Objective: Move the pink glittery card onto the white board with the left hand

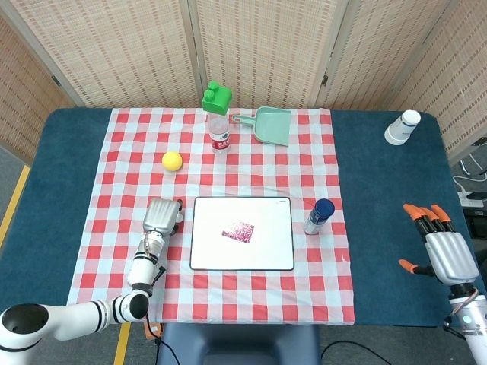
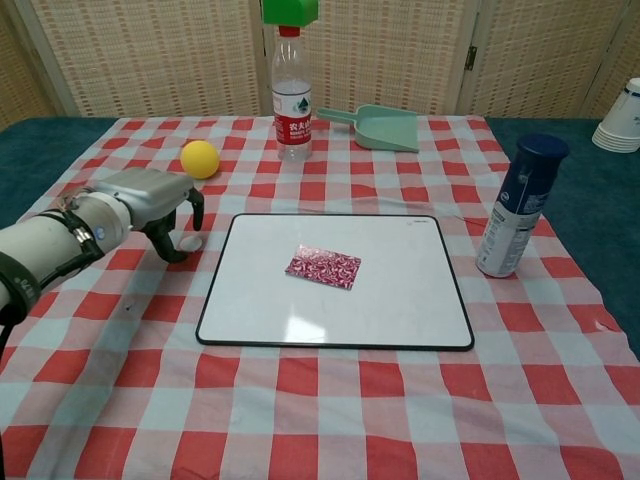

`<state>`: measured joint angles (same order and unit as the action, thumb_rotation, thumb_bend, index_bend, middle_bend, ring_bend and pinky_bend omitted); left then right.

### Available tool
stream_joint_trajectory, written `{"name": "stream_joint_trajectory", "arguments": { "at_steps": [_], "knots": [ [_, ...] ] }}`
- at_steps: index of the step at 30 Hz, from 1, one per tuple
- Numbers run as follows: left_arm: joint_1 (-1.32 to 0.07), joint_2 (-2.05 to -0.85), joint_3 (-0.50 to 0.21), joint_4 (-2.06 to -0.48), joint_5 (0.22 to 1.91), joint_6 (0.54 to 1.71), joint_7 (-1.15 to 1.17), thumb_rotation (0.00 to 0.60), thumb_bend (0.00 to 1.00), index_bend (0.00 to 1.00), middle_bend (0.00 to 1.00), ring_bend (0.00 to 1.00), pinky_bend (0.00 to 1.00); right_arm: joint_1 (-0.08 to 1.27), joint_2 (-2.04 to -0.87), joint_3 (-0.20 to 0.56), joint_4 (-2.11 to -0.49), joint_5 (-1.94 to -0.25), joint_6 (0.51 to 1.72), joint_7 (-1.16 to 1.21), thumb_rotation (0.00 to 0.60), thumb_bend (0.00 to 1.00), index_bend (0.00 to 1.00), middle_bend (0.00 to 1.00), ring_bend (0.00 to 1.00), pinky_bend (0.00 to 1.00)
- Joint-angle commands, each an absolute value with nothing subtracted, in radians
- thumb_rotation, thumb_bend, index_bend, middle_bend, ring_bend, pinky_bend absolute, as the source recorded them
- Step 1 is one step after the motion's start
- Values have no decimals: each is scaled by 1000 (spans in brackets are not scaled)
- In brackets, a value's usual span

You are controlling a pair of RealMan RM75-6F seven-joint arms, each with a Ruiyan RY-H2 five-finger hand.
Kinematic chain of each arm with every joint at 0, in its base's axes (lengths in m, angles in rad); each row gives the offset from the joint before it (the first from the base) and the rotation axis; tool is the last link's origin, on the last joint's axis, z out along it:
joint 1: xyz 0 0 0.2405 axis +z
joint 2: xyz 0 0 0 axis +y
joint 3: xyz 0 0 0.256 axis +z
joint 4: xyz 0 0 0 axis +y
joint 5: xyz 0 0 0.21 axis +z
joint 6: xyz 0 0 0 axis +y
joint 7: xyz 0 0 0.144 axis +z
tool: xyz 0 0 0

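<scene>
Woven screens (image 1: pixel 251 46), checked cloth (image 1: pixel 137 251), teal table (image 1: pixel 380 220)

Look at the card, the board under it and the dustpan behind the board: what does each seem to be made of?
Pink glittery card: probably foil or glitter paper; its surface sparkles in flecks.
White board: smooth and glossy, likely coated, since a light reflects on it; dark rim, material unclear.
Green dustpan: apparently moulded plastic, with an even matte colour.

one card (image 1: pixel 238 231), one board (image 1: pixel 268 249), one ball (image 1: pixel 172 160), two bottles (image 1: pixel 219 134) (image 1: pixel 319 217) (possibly stacked cups (image 1: pixel 401 127))
</scene>
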<state>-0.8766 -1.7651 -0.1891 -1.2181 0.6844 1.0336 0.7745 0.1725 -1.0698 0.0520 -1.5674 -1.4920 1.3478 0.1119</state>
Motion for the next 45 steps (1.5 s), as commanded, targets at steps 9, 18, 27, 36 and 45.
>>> {"name": "stream_joint_trajectory", "arguments": {
  "at_steps": [9,18,27,36,45],
  "knots": [
    [-878,-1779,-198,-1195,683,1016,781,600,275,425,1000,1000,1000,173,-1070,55,-1567,-1483,1343,110,600,0,0,110,0,1],
    [-884,-1784,-207,-1184,669,1006,799,600,294,439,1000,1000,1000,176,-1071,57,-1567,-1477,1338,106,600,0,0,110,0,1],
    [-892,-1785,-211,-1168,645,986,822,600,307,444,1000,1000,1000,177,-1071,58,-1565,-1476,1336,107,600,0,0,110,0,1],
    [-896,-1781,-213,-1176,634,987,838,600,309,483,1000,1000,1000,178,-1071,59,-1563,-1472,1333,109,600,0,0,110,0,1],
    [-902,-1765,-221,-1208,629,999,852,600,310,496,1000,1000,1000,177,-1070,58,-1564,-1474,1335,111,600,0,0,110,0,1]
  ]
}}
